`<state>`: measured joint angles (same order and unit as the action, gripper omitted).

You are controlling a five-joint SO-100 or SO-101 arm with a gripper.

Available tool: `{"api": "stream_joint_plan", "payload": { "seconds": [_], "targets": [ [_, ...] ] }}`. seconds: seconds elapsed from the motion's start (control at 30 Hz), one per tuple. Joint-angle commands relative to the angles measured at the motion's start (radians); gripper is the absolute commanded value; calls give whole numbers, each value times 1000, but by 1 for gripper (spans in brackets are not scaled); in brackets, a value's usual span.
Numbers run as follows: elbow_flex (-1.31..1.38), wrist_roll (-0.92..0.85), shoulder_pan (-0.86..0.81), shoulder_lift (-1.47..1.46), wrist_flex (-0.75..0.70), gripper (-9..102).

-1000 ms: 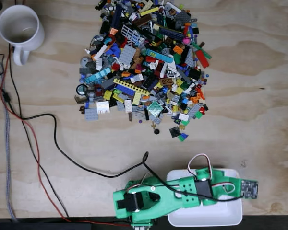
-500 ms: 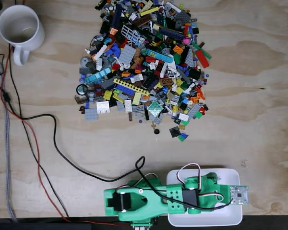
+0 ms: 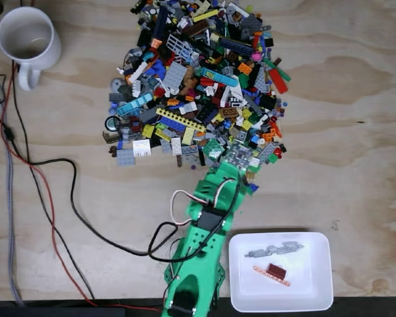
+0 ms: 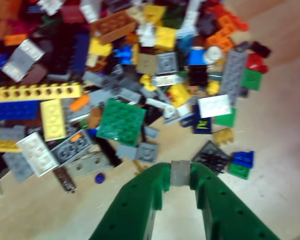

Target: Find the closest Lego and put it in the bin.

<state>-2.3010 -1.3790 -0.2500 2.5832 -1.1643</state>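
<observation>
Table (image 3: 356,132): bare plywood, under everything.
Pile (image 3: 198,79): a mixed heap of Lego spreading ahead of the pincer. In the wrist view its near fringe starts just beyond the tips.
Arm (image 3: 201,251): green, stretched from the table's near edge out to the pile's near edge.
Bin (image 3: 323,300): white tray, behind the pincer and to the right in the fixed view, beside the arm's base. It already holds a few pieces, one grey, one dark red and one orange.
Green plate (image 4: 121,121): ahead of the pincer and to the left in the wrist view. It lies flat and is the largest piece close by.
Pincer (image 4: 180,170): jaws drawn together; whether a gap is left at the tips cannot be told.
Grey patch (image 4: 180,173): right at the tips; whether it is a piece or the pincer's own pads cannot be told.
Hold: whether anything is pinched between the jaws, let alone lifted off the table, cannot be told.
Patch look: small, squarish, pale grey. The picture is soft, so little detail can be made out.
Key relation: the bin lies opposite the pile, so the carry would need the arm to pull back and swing right.
Risk: a small piece held only at the tips could slip during the swing.
</observation>
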Motion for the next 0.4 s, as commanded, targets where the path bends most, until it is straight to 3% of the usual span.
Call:
{"api": "stream_joint_plan", "payload": {
  "seconds": [0.0,0.17,0.37],
  "targets": [
    [-8,40,179,26,29,0],
    [-81,103,325,31,51,0],
    [-95,115,347,38,54,0]
  ]
}}
